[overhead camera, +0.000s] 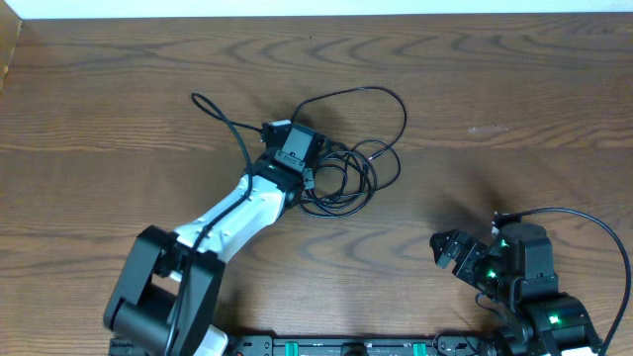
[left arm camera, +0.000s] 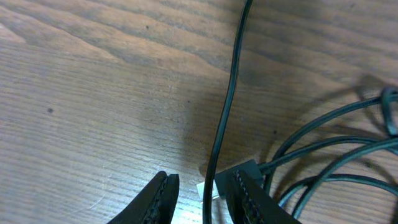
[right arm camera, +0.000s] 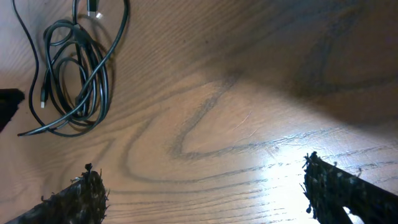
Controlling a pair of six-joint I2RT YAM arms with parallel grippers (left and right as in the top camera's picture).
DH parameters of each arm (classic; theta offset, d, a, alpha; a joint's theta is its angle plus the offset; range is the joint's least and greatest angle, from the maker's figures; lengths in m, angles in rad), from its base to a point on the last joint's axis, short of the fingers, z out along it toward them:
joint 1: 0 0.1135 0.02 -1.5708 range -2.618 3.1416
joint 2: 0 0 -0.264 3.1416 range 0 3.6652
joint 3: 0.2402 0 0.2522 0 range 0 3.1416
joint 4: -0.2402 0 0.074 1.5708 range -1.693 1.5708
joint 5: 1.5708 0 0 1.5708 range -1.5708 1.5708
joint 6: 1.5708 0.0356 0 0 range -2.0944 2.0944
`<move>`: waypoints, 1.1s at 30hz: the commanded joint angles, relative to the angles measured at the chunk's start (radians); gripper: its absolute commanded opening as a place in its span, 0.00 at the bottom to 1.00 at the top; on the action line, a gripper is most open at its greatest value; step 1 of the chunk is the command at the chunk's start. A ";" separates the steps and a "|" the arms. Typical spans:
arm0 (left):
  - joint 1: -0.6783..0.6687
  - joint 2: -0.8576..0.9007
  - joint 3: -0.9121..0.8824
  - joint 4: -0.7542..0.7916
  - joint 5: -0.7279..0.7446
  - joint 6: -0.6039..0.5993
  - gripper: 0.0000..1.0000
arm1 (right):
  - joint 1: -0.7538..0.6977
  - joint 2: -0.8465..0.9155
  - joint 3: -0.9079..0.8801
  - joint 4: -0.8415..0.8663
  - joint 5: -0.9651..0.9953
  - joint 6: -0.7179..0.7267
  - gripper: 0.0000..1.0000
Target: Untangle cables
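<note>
Our left gripper is at the black cables in the middle of the table. Its jaws are a little apart, with one cable between them. Our right gripper is wide open, far from them.

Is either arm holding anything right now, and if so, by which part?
Nothing is held. A black cable runs between the left gripper's parted fingers, unpinched; the right gripper is open and empty.

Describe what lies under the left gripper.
A thin black cable runs on the table between the fingers of the left gripper, beside a small white piece. Overhead, the gripper hides where that cable joins the coiled bundle.
</note>
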 commanded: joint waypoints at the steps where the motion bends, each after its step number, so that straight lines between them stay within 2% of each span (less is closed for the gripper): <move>1: 0.005 0.027 -0.006 0.014 -0.009 -0.012 0.33 | -0.004 -0.005 -0.005 0.000 0.005 0.011 0.99; 25: 0.005 0.090 -0.006 0.060 -0.006 -0.016 0.32 | -0.004 -0.005 -0.005 0.000 0.020 0.011 0.99; 29: 0.005 0.090 -0.006 0.061 -0.006 -0.016 0.24 | -0.004 -0.005 -0.005 0.000 0.020 0.011 0.99; 33: 0.005 0.090 -0.006 0.060 -0.006 -0.016 0.23 | -0.004 -0.005 -0.005 0.000 0.020 0.011 0.99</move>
